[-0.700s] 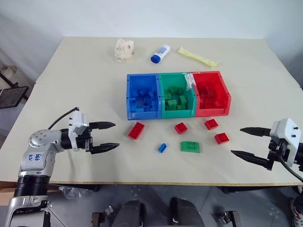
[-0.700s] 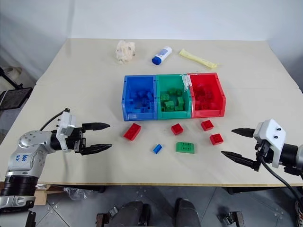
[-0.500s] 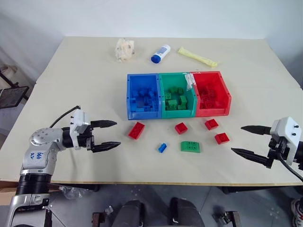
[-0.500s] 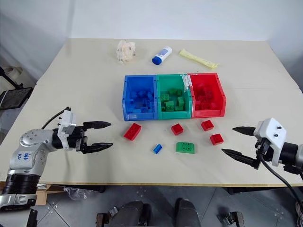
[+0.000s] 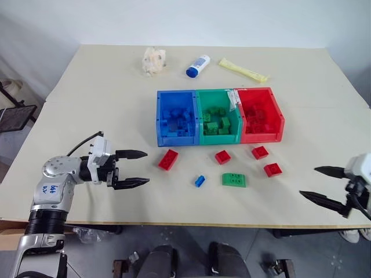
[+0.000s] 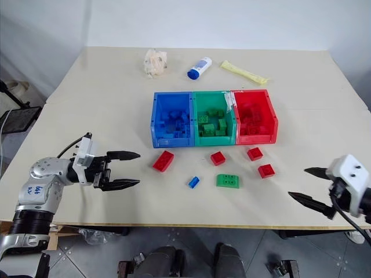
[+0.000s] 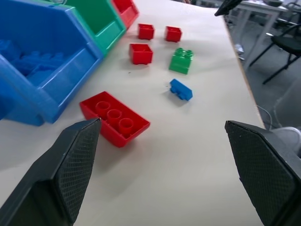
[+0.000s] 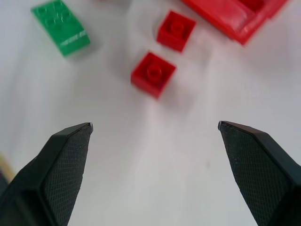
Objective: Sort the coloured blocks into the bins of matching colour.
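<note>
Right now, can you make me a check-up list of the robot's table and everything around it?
Surface: beige table, flat and dry.
Job's things: blue bin, green bin and red bin joined in a row, each already holding blocks; four red blocks, one blue block and one green block loose in front.
Clutter: crumpled wad, white bottle, yellow packet at the far edge.
Grippers: left gripper open beside a red block; right gripper open near the table's right edge; both empty.
Cables: black cable on the left arm.
Surroundings: white wall, grey floor.
</note>
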Tool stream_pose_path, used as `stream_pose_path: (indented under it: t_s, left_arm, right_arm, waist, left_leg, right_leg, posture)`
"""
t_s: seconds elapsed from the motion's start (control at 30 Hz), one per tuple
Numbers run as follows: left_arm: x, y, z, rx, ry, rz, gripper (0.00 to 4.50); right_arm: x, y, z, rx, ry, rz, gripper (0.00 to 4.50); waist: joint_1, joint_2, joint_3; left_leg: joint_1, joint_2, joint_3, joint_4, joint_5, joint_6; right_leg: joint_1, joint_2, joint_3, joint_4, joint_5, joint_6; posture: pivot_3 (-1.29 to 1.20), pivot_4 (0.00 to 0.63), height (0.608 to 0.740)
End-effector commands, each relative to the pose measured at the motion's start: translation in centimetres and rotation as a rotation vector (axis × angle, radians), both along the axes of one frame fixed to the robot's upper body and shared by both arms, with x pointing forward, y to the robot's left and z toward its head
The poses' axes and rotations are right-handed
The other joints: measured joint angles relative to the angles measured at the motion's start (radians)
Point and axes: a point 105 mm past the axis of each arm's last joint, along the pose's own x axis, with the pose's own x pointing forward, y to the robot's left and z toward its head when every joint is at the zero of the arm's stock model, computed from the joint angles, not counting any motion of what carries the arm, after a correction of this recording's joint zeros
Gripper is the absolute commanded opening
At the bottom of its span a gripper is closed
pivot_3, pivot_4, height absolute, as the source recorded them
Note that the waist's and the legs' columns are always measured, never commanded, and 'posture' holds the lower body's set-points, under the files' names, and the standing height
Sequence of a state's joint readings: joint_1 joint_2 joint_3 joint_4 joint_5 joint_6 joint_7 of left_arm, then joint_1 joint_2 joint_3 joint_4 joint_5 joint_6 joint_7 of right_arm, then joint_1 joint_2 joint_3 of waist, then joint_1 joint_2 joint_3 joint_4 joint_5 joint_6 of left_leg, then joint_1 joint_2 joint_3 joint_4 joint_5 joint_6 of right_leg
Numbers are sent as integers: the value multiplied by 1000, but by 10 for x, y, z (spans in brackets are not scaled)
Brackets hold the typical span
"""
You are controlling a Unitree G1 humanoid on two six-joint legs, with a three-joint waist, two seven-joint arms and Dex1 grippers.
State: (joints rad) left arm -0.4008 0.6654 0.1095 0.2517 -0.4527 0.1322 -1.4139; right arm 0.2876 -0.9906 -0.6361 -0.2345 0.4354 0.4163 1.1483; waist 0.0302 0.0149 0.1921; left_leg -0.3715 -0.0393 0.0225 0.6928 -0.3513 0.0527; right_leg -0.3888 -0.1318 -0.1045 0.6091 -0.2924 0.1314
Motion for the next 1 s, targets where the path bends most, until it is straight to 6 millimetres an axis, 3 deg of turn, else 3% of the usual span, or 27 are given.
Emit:
stream_pose_path:
  t_s: [0.03, 0.2, 0.37, 0.7, 1.0]
  left_arm:
    - [-1, -2, 7, -19, -41, -43, 4476]
    - [2, -3, 9, -21, -75, -61, 4476]
    - [2, -4, 10, -44, -90, -57, 4476]
    - [-12, -7, 1, 2, -88, -114, 4476]
    - [-14, -9, -1, -9, -96, -112, 4476]
  right_arm:
    - [-7, -2, 17, -47, -36, 15, 4500]
    - [-3, 4, 18, -65, -17, 42, 4500]
    - [18, 12, 17, -78, -17, 94, 4500]
    - [82, 32, -11, -58, 34, 228, 4500]
    - [99, 50, -38, -34, 98, 291, 4500]
  waist:
    - [-2, 0, 0]
    - [-5, 0, 0]
    - [-7, 0, 0]
    - [-9, -1, 0]
    - [-9, 0, 0]
  left_leg:
    - [0, 0, 0, 0, 0, 0]
    - [0, 0, 0, 0, 0, 0]
    - [1, 1, 1, 0, 0, 0]
    - [-1, 0, -1, 2, 0, 0]
    - [-2, 0, 0, 3, 0, 0]
  right_leg:
    - [0, 0, 0, 0, 0, 0]
    - [0, 0, 0, 1, 0, 0]
    - [-1, 0, 0, 1, 0, 0]
    - [-1, 0, -1, 1, 0, 0]
    - [-2, 0, -3, 2, 0, 0]
  posture:
    - [0, 150, 740]
    - [0, 150, 740]
    - [0, 150, 740]
    - [0, 150, 740]
    - [0, 150, 740]
